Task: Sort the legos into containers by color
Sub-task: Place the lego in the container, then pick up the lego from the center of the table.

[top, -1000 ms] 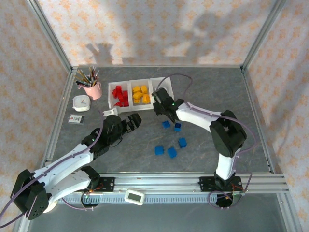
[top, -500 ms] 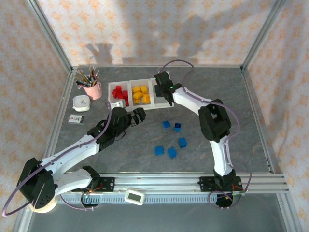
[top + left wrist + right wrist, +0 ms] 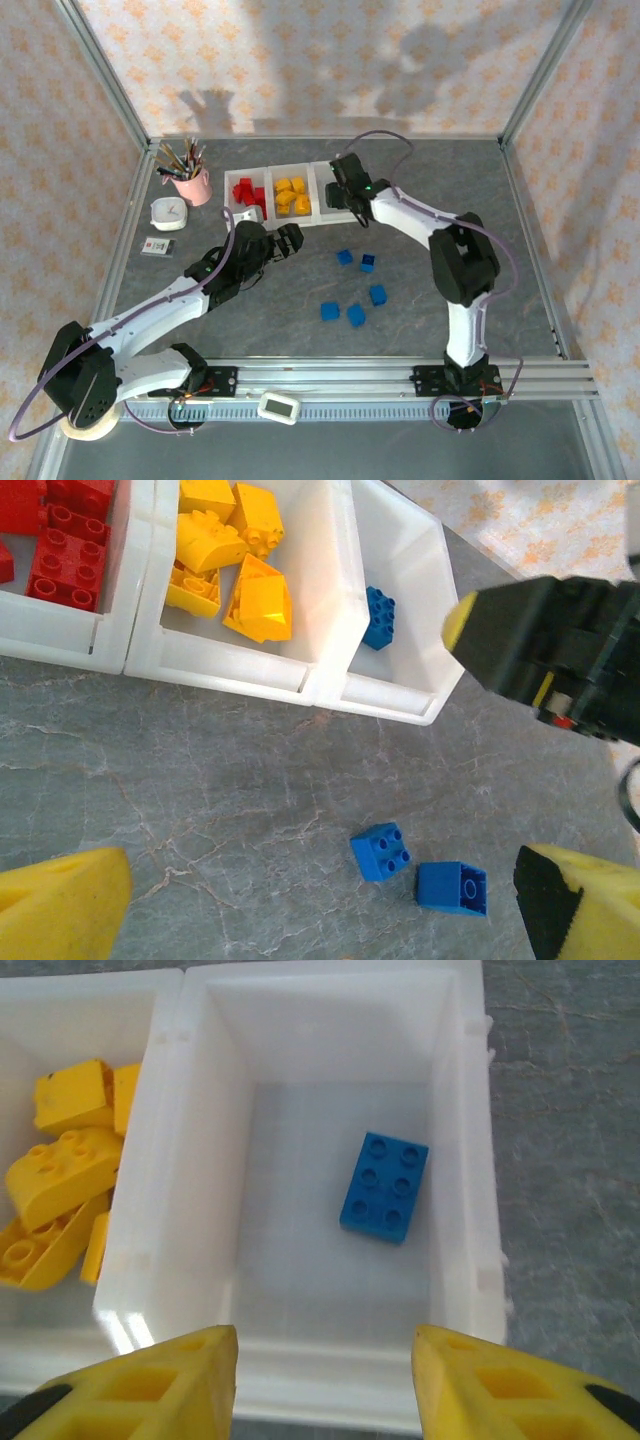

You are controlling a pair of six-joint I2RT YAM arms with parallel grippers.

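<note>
**Blue brick now in the right-hand bin**

We see the right gripper point(image 3: 325, 1380) parted and empty above the right-hand bin point(image 3: 462, 1160) of the white tray point(image 3: 272, 223); a second ago it hung closed at the tray's near edge. One blue brick point(image 3: 385, 1187) lies flat on that bin's floor. Yellow bricks point(image 3: 60, 1190) sit in the middle bin, red bricks point(image 3: 248, 195) in the left. Five loose blue bricks point(image 3: 356, 315) lie on the table point(image 3: 520, 260). The left gripper point(image 3: 320, 910), wide open and empty, has moved nearer the tray.
</note>
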